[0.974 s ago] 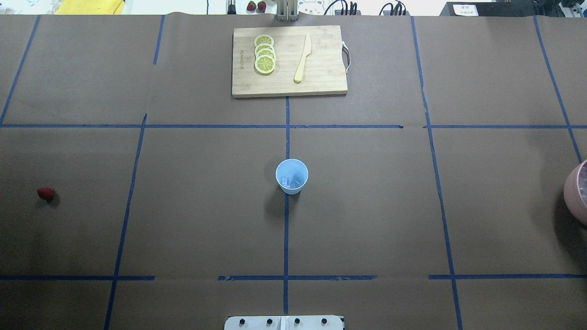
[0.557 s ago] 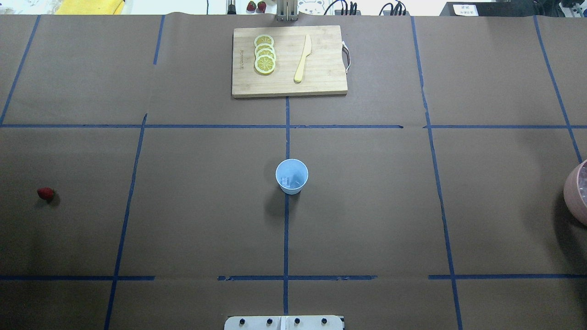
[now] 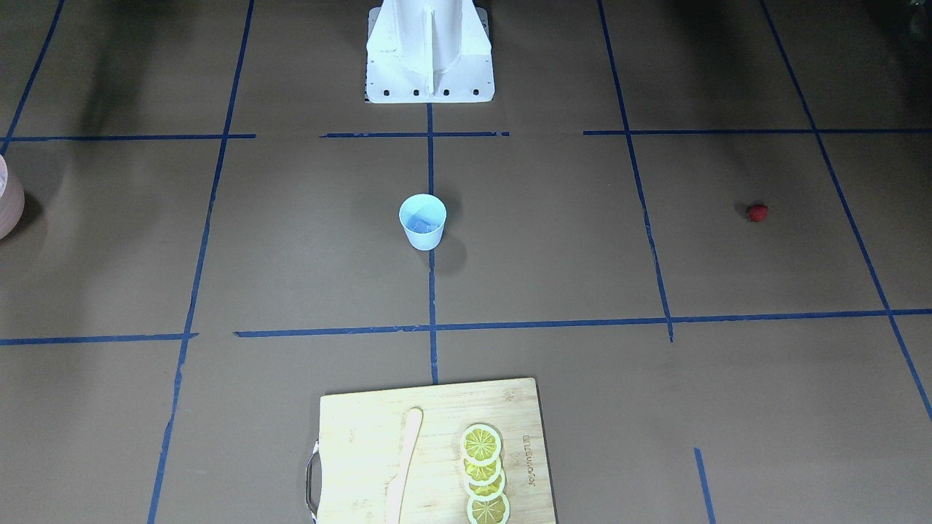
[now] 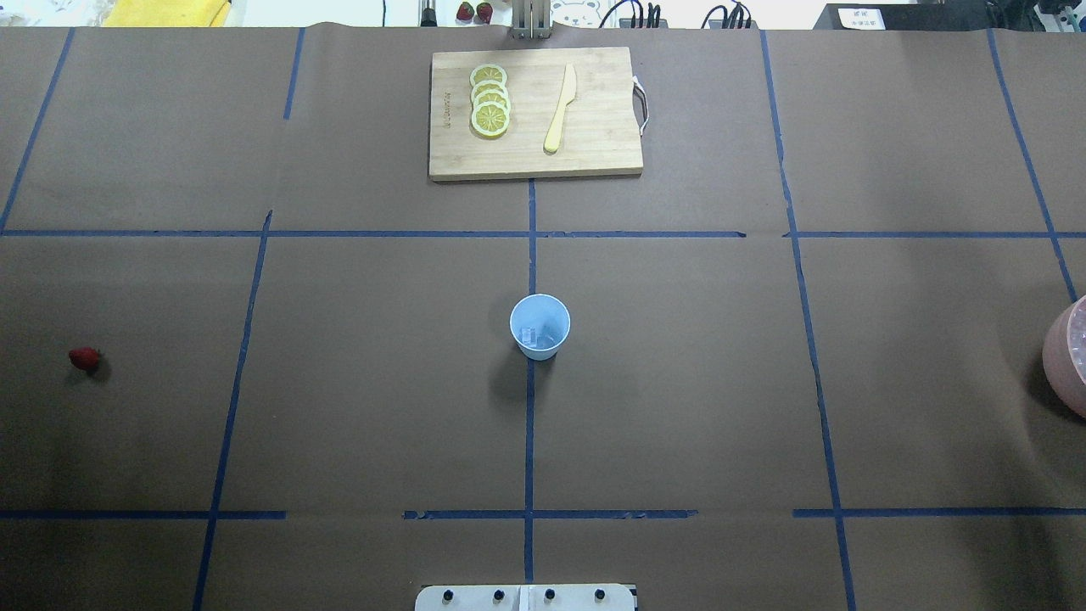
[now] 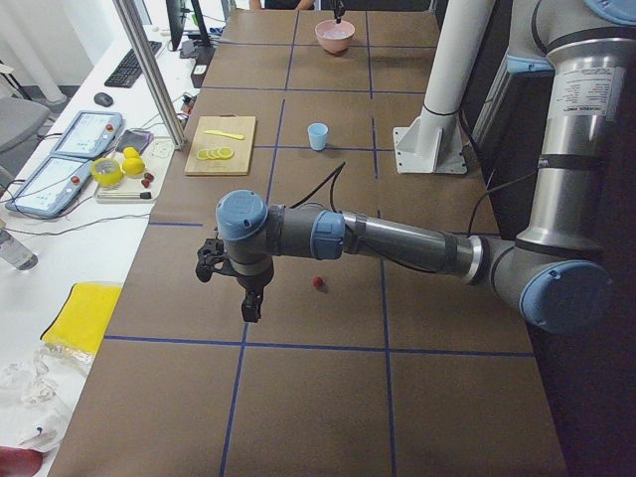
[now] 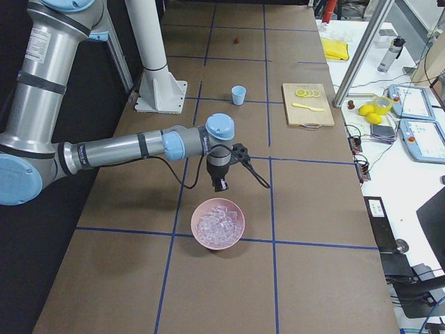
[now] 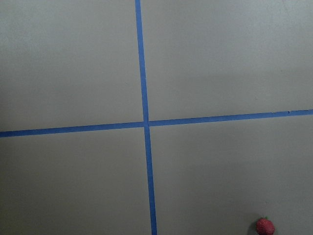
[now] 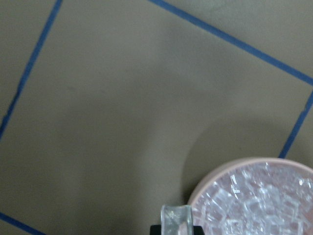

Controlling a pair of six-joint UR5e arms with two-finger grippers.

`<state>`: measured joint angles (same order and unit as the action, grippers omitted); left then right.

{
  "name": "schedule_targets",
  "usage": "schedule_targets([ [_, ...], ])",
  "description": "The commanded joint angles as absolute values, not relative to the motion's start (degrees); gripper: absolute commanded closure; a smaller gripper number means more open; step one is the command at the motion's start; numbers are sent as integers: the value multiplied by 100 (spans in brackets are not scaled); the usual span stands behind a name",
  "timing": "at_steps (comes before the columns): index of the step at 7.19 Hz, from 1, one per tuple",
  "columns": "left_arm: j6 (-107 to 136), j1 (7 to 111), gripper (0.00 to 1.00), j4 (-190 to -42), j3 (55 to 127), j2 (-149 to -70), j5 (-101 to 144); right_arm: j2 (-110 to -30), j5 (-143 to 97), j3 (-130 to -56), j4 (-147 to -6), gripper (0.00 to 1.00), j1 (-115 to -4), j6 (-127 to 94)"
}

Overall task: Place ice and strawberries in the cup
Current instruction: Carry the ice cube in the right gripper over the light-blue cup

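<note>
The light-blue cup (image 4: 540, 327) stands upright at the table's middle with a piece of ice (image 4: 528, 337) inside; it also shows in the front view (image 3: 422, 221). The strawberry (image 4: 84, 358) lies on the paper at the far left and shows at the bottom of the left wrist view (image 7: 265, 226). My left gripper (image 5: 248, 308) hangs above the table beside the strawberry (image 5: 318, 282); I cannot tell whether it is open or shut. My right gripper (image 8: 177, 229) holds a clear ice cube (image 8: 177, 216) well above the pink bowl's rim (image 8: 215, 182).
The pink bowl (image 6: 218, 223) full of ice sits at the table's right end, partly in the overhead view (image 4: 1071, 356). A wooden cutting board (image 4: 594, 144) with lemon slices (image 4: 490, 100) and a pale knife (image 4: 561, 109) lies at the back.
The shadow beside the pink bowl at the overhead view's right edge has shrunk. The cup, strawberry and board have not moved.
</note>
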<state>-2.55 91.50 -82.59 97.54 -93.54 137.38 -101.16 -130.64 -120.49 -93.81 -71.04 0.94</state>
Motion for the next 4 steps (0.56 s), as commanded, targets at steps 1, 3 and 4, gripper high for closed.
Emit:
schedule_targets([
  [1, -255, 9149, 0, -8262, 9738, -9352, 13737, -8690, -13148, -12085, -10166, 100, -6508, -1276],
  [3, -255, 9149, 0, -8262, 9729, -9352, 13737, -7495, -13122, -11718, -10274, 100, -5646, -2901],
  [4, -255, 9149, 0, -8262, 9712, -9360, 13746, -6853, -13079, -11429, -10274, 100, -5181, -3823],
])
